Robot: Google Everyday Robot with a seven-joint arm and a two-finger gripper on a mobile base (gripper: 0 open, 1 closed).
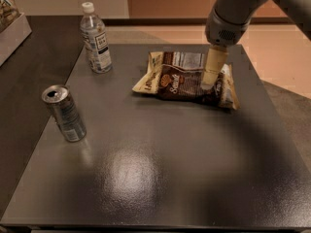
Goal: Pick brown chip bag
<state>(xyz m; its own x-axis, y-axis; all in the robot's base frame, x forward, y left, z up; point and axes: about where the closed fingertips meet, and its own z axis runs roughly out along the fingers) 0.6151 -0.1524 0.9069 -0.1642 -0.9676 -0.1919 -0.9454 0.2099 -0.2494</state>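
Observation:
The brown chip bag (177, 79) lies flat on the dark table (160, 169) at the back right of centre. It is crinkled, dark brown with cream-yellow edges, white lettering and a white label panel. My gripper (209, 84) comes down from the upper right on a grey arm. Its cream-coloured finger (213, 67) points down onto the right half of the bag, with the tip still several centimetres above the bag's surface.
A clear water bottle (95, 39) with a white cap stands at the back left. A silver can (64, 113) stands at the left edge of the table. A box (10, 25) sits on the far left counter. The floor lies beyond the table's right edge.

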